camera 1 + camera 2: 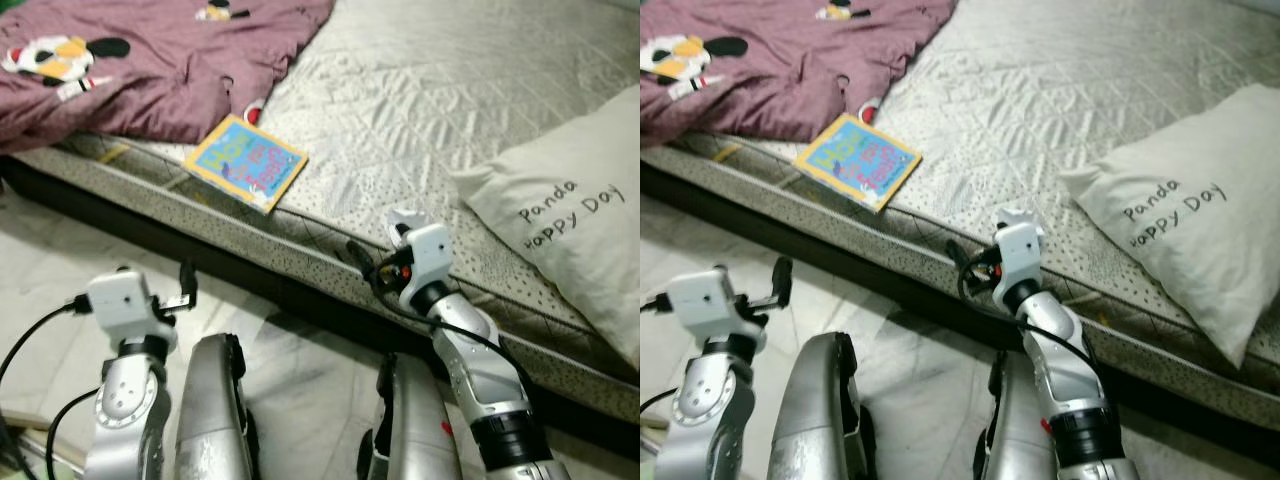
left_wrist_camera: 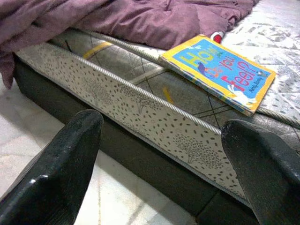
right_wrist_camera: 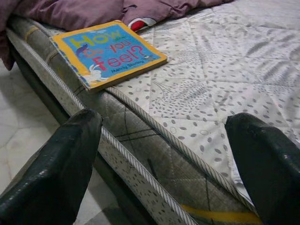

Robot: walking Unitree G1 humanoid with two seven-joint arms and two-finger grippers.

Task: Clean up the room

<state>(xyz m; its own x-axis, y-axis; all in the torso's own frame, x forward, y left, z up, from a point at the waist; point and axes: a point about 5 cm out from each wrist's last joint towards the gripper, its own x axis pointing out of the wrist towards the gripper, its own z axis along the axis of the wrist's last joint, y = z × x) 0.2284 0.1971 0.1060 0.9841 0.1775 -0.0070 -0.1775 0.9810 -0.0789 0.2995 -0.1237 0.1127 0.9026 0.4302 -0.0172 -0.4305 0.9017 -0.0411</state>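
Book [image 1: 246,163] lies flat at the mattress [image 1: 420,90] edge in the head views, one corner overhanging, just beside the purple blanket [image 1: 150,60]; a pillow [image 1: 575,215] sits well apart. Left wrist view: the left gripper [image 2: 164,159], fingers spread wide with nothing between them, is low beside the bed frame, aimed up at the book. Right wrist view: the right gripper [image 3: 168,164], likewise spread and unloaded, faces the book across the quilting, probably lining up a grasp

pillow [image 1: 575,215] cut off; blanket [image 1: 150,60] cropped

Bedroom: mattress [image 1: 420,90], pillow [image 1: 570,215], blanket [image 1: 150,60]
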